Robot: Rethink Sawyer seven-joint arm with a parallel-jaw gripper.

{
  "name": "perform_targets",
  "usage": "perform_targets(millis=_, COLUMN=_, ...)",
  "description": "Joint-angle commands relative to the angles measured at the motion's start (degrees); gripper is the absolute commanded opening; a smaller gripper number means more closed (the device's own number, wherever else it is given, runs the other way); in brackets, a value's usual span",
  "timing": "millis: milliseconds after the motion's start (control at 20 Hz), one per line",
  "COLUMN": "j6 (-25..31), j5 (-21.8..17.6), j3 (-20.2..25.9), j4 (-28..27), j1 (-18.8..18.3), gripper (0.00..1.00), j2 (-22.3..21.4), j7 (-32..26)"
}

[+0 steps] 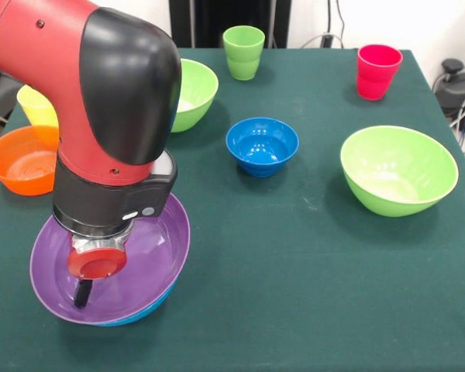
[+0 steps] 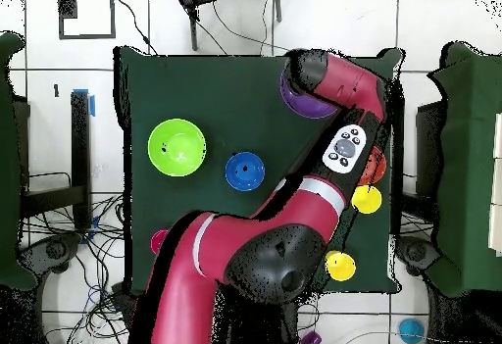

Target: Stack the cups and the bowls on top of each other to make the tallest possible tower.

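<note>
Surface: dark green cloth was seen covering the desk [image 1: 310,256], with cables and dark equipment beyond its far edge.
Arm: the red and black arm [image 1: 101,85] was brought down over the near left corner in the front view, its wrist held above the purple bowl.
Pincer: the pincer [image 1: 84,293] was lowered inside the purple bowl; only one dark finger was shown below the red wrist disc, so how far it was open, and whether anything was held, could not be told.
Tower: the wide purple bowl [image 1: 151,256] was found nested in a blue bowl [image 1: 128,316], of which only a thin rim was shown beneath it; nothing else was stacked on them.
Loose bowls: a large light green bowl [image 1: 399,169] stood at the right, a second light green bowl [image 1: 198,91] was partly hidden behind the arm, a small blue bowl [image 1: 262,145] stood mid-desk, and an orange bowl [image 1: 22,159] stood at the left edge.
Cups: a light green cup [image 1: 243,51] and a red cup [image 1: 377,70] stood near the far edge, well apart; a yellow cup [image 1: 36,106] was partly hidden behind the arm, just beyond the orange bowl.
Handling: the bowls were judged light, stiff and glossy, hence slippery and easily pushed across the cloth.
Hold: a pinch over the rim wall, one finger inside and one outside, was judged the soundest grip; the cups were judged narrow enough to be clasped round the body.
Risk: a tilted bowl could be wedged askew when nested.
</note>
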Motion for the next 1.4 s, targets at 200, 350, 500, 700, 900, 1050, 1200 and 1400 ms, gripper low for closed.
perform_targets(millis=200, j6=-0.9, j5=-0.1, j3=2.7, j4=-3.2, j1=0.1, gripper=1.0, j2=3.3, j7=8.7)
perform_targets(millis=350, j6=-0.8, j5=0.1, j3=2.3, j4=-3.6, j1=0.2, gripper=1.0, j2=3.5, j7=9.1)
perform_targets(millis=500, j6=-1.1, j5=0.6, j3=2.3, j4=-4.6, j1=0.3, gripper=1.0, j2=4.5, j7=9.6)
perform_targets(millis=700, j6=-0.5, j5=1.9, j3=2.5, j4=-6.7, j1=0.8, gripper=1.0, j2=6.2, j7=10.2)
perform_targets(millis=900, j6=0.4, j5=2.5, j3=4.2, j4=-7.9, j1=0.7, gripper=1.0, j2=6.4, j7=7.5)
perform_targets(millis=1050, j6=0.3, j5=2.7, j3=4.8, j4=-9.0, j1=0.2, gripper=1.0, j2=7.1, j7=6.2)
perform_targets(millis=1200, j6=0.1, j5=2.9, j3=5.4, j4=-9.6, j1=0.0, gripper=1.0, j2=7.4, j7=5.4)
perform_targets(millis=1400, j6=0.5, j5=3.5, j3=5.5, j4=-10.5, j1=0.1, gripper=1.0, j2=7.9, j7=5.4)
